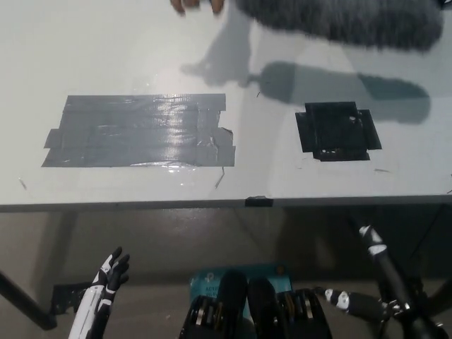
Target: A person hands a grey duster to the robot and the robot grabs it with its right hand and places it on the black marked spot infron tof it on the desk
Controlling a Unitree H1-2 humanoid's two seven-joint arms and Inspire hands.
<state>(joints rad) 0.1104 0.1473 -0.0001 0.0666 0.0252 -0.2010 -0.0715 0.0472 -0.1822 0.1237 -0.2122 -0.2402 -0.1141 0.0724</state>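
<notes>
The duster lies crosswise along the frame's top right, held by a person's hand. It is far above the right hand, low at bottom right, grip unclear. The black spot sits between. The left hand rests at lower left, fingers apart.

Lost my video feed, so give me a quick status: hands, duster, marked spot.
Left hand low beside the desk, fingers apart, empty. Right hand low at bottom right. Grey duster held by a person's hand above the far edge. Black marked spot bare.
</notes>
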